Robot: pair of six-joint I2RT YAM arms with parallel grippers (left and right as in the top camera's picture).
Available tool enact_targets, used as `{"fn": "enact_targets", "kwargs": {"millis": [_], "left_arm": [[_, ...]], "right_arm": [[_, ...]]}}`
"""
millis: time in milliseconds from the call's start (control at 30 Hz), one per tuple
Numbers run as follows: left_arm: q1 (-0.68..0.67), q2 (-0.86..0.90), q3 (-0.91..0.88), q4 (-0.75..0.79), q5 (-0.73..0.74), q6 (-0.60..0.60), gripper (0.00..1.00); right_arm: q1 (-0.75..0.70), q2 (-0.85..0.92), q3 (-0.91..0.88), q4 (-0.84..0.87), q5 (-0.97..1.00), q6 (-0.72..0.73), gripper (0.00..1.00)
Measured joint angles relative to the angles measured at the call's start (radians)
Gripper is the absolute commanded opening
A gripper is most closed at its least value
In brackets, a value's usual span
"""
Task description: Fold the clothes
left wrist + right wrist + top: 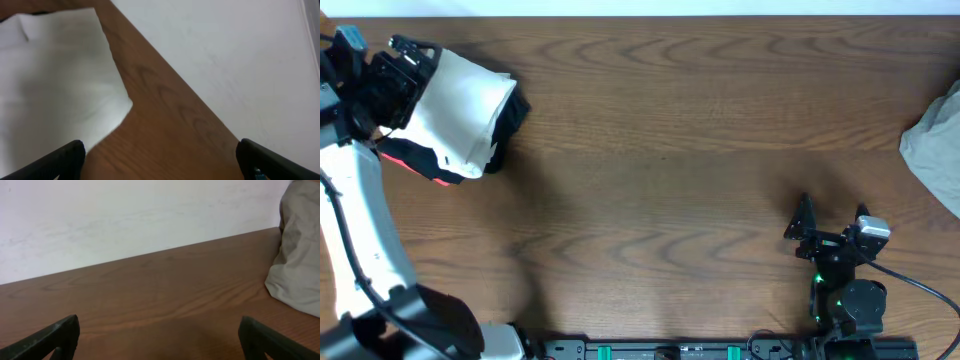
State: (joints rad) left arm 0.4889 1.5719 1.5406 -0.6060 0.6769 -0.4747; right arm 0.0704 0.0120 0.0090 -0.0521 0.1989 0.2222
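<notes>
The clothes (470, 95) lie folded at the table's far left, a white bundle resting on a black garment; no lettering shows. In the left wrist view the white cloth (50, 75) fills the upper left. My left gripper (420, 62) hovers over the bundle's far left end, open, and in its own view the left gripper (160, 160) shows the white cloth's edge and bare wood between its open fingers. My right gripper (833, 215) stands open near the front right of the table. The right wrist view shows the right gripper (160, 340) holding nothing.
The black folded garment (512, 115) with a red-orange edge (415, 165) lies under the white bundle. A crumpled pale grey cloth (938, 145) sits at the table's right edge, and the same pale grey cloth (300, 255) is ahead-right of my right gripper. A white wall (125, 215) runs behind the table.
</notes>
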Motion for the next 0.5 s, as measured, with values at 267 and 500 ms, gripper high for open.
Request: {"fn": "enact_targets", "kwargs": {"millis": [267,500], "left_arm": [[-0.219,-0.336,-0.01,-0.029,-0.036,0.059,0.98],[-0.492,-0.611,-0.038,-0.197,-0.225,0.181,0.98]], "right_arm": [[0.0,0.0,0.0,0.0,0.0,0.0,0.99],[0.0,0.0,0.0,0.0,0.0,0.0,0.99]]}}
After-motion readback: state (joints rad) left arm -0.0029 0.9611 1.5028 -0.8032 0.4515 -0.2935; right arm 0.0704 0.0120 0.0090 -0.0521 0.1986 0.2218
